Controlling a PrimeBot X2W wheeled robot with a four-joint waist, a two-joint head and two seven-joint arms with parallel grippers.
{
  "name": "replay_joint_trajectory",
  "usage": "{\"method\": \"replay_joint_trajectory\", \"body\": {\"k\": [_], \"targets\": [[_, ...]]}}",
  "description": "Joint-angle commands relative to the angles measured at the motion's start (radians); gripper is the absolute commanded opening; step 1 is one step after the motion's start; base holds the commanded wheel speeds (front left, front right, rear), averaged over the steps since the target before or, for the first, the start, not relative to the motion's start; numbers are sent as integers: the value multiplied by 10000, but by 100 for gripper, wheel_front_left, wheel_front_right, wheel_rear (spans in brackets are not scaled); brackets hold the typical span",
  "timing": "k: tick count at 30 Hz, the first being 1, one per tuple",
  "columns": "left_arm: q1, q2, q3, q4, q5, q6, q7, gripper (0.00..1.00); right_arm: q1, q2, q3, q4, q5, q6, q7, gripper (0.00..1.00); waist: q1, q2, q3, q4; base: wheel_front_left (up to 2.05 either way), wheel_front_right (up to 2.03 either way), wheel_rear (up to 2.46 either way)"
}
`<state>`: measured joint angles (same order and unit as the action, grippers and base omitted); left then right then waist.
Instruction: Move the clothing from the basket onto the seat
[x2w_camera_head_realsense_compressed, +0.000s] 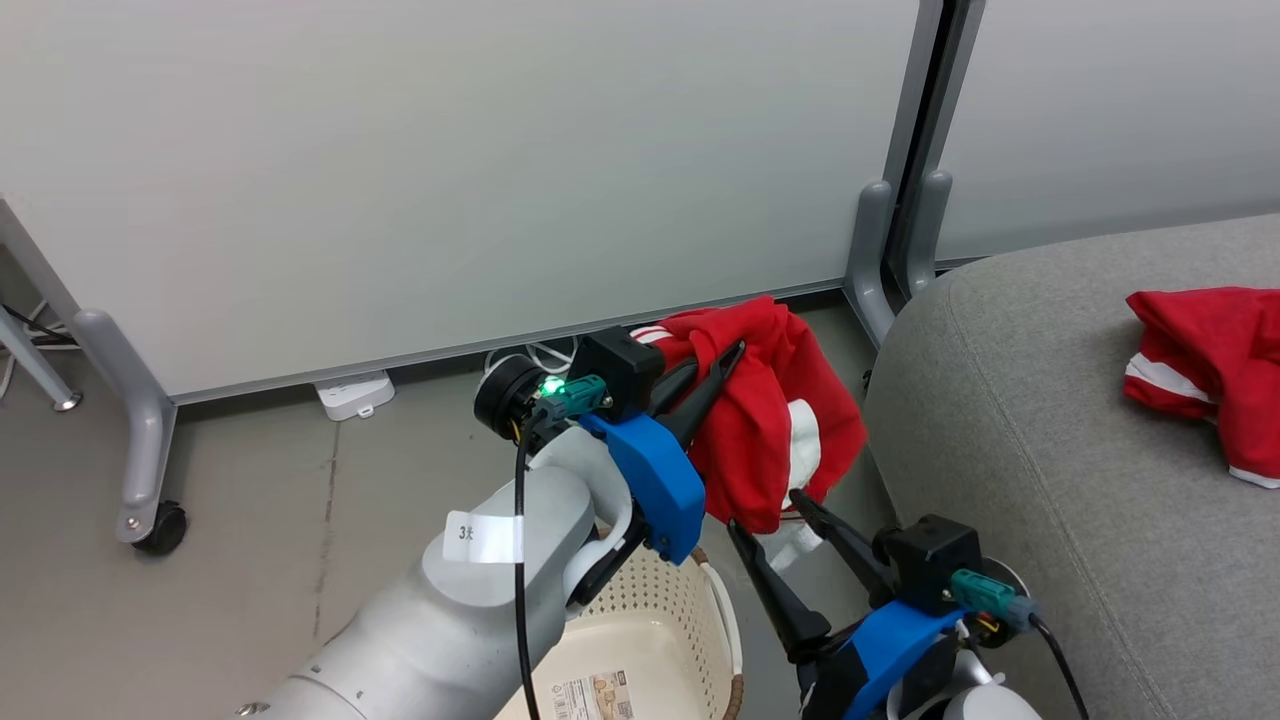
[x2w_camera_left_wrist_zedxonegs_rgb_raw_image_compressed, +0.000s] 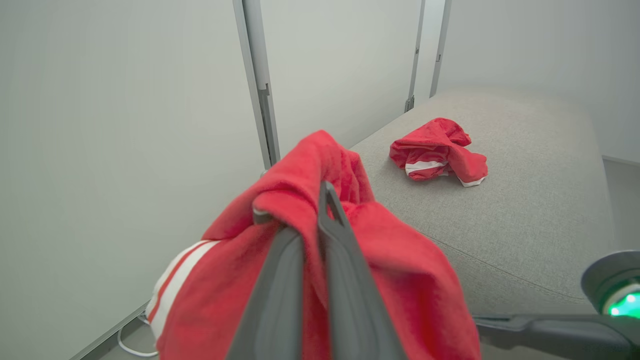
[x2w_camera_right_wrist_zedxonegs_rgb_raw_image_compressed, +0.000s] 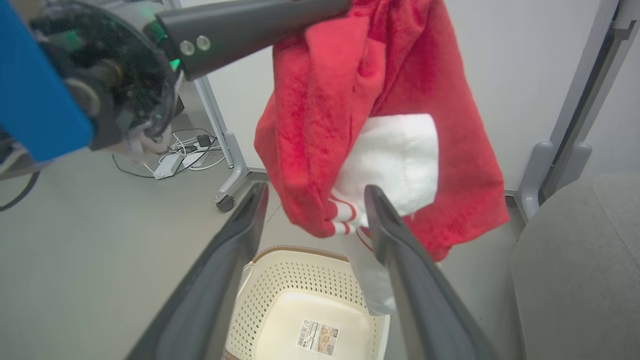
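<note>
The large grey fabric-upholstered seat fills the head view from 3 to 5 o'clock. It is a broad, bare landing place, which suits limp cloth that will spread where it is let go.

The cream-white perforated plastic basket with its brown woven-look rim sits on the floor at 6 o'clock. It holds no cloth, only a printed label on its bottom.

One soft red garment with white stripe trim and a large white panel hangs in the air just off centre toward 4 o'clock. It is above the basket and beside the seat's near edge. It is held high, likely so that the right end effector can reach its drooping hem. The second garment, red with white stripes, lies crumpled on the seat at 3 o'clock, so I judge half the job done.

The left end effector is clenched on a bunched fold at the hanging garment's top and carries its whole weight. The right end effector is released, with its fingers spread beneath the hem, probably ready to gather the loose lower part.
</note>
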<state>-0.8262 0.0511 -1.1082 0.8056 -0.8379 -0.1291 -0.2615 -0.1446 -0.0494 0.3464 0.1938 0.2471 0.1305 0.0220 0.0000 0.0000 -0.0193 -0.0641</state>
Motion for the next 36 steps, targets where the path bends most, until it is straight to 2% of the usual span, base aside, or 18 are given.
{"method": "replay_joint_trajectory", "body": {"k": [1,9,20,21,22,36], "targets": [[23,-8,40,-27,-39,-18,-54,0,23,-19,28,58,67,3,33,100,0,0,5,7,0,0,0],[-1,-7,-66,-140,-87,-18,-54,0,-800,-19,329,846,464,5,6,100,0,0,55,55,0,0,0],[-86,-8,-219,-274,-192,-18,-54,0,-2689,-19,1280,2889,1007,5,-491,100,0,0,123,119,0,0,0],[-80,-9,-225,-277,-200,-18,-54,0,-2791,-19,1359,3044,1081,3,-533,47,0,0,121,127,0,0,0],[-77,-6,-235,-272,-211,-18,-54,0,-2889,-19,1442,3196,1090,5,-594,0,0,0,121,134,0,0,0],[-27,-8,-177,-153,-208,-18,-54,0,-3408,-19,1928,4231,1446,3,-1202,0,0,0,86,9,0,0,0]]}}
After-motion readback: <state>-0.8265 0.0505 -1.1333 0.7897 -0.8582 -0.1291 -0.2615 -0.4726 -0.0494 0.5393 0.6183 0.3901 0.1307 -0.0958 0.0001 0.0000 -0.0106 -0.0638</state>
